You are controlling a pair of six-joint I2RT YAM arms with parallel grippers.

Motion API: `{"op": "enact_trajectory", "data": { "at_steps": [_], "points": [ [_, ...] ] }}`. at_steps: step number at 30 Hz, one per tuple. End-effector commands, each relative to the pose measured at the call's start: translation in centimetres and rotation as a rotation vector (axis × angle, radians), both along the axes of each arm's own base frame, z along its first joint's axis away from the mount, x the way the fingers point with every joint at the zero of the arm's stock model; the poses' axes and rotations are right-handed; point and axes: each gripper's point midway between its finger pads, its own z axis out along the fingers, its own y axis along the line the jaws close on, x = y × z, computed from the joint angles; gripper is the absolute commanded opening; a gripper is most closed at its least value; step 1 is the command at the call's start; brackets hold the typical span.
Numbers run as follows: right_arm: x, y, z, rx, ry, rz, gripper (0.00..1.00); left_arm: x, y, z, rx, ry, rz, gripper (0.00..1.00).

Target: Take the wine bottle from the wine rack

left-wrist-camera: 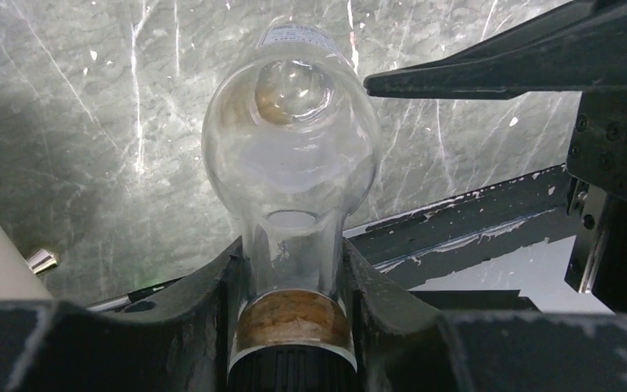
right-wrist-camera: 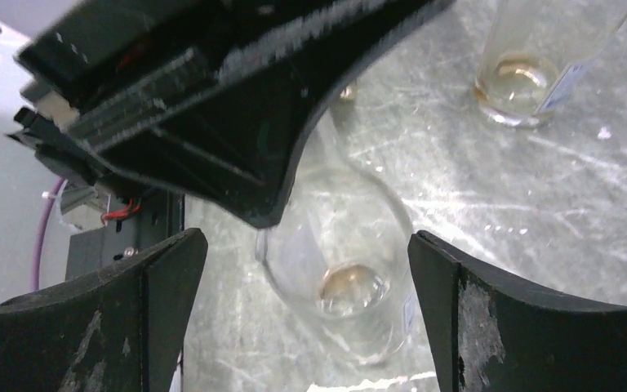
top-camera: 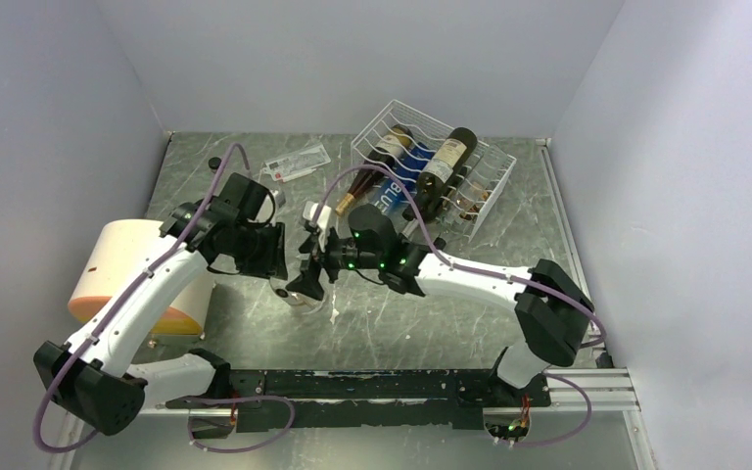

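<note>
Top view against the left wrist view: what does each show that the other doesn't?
Only the top view: the rack with dark bottles lying in it, and a cream cylinder. Only the left wrist: close up, the left pincer shut on the neck of a clear bottle. Both: that bottle and the marbled table.

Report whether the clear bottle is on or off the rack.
Off. The left end effector grips the clear bottle by the neck over the table, apart from the rack.
</note>
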Motion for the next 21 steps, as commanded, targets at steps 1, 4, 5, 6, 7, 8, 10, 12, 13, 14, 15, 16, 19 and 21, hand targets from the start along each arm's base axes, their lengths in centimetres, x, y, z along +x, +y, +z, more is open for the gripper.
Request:
{"op": "enact_trajectory", "data": {
  "at_steps": [1, 4, 5, 6, 7, 8, 10, 12, 13, 14, 15, 16, 19, 21],
  "points": [
    [-1.0, -1.3, 0.7, 0.052, 0.013, -0.011, 1.0, 1.1, -0.7, 2.0, 0.011, -0.101, 0.012, 0.07],
    [-1.6, -2.0, 0.2, 0.052, 0.035, -0.015, 1.0, 0.6, -1.0, 2.1, 0.018, -0.106, 0.003, 0.09],
    [-1.7, -2.2, 0.0, 0.055, 0.042, -0.018, 1.0, 0.5, -1.2, 2.3, 0.015, -0.108, -0.002, 0.13],
    [-1.9, -2.3, -0.1, 0.06, 0.047, -0.017, 1.0, 0.4, -1.5, 2.4, 0.008, -0.11, -0.012, 0.16],
    [-1.9, -2.4, -0.1, 0.064, 0.051, -0.022, 1.0, 0.2, -1.8, 2.5, 0.0, -0.113, -0.024, 0.2],
    [-1.8, -2.4, -0.2, 0.064, 0.052, -0.026, 1.0, 0.1, -2.2, 2.7, -0.008, -0.115, -0.034, 0.23],
    [-1.8, -2.4, -0.3, 0.061, 0.052, -0.026, 1.0, 0.0, -2.7, 2.8, -0.016, -0.116, -0.049, 0.26],
    [-1.6, -2.5, -0.4, 0.053, 0.05, -0.037, 1.0, 0.0, -2.9, 2.8, -0.001, -0.113, -0.052, 0.25],
    [-1.4, -2.6, -0.4, 0.053, 0.048, -0.053, 1.0, -0.1, -3.1, 2.8, 0.011, -0.112, -0.055, 0.25],
    [-1.1, -2.7, -0.4, 0.05, 0.046, -0.073, 1.0, -0.1, -3.2, 2.8, 0.028, -0.113, -0.057, 0.25],
    [-0.8, -3.0, -0.4, 0.045, 0.044, -0.099, 1.0, -0.1, -3.4, 2.8, 0.043, -0.112, -0.059, 0.24],
    [-0.3, -3.2, -0.4, 0.04, 0.042, -0.129, 1.0, -0.1, -3.3, 2.8, 0.063, -0.114, -0.053, 0.24],
    [0.2, -4.0, -0.3, 0.035, 0.041, -0.167, 1.0, 0.0, -3.4, 2.6, 0.118, -0.115, -0.052, 0.25],
    [0.2, -4.7, -0.6, 0.035, 0.046, -0.183, 1.0, 0.0, -3.9, 2.4, 0.131, -0.114, -0.057, 0.26]
  ]
}}
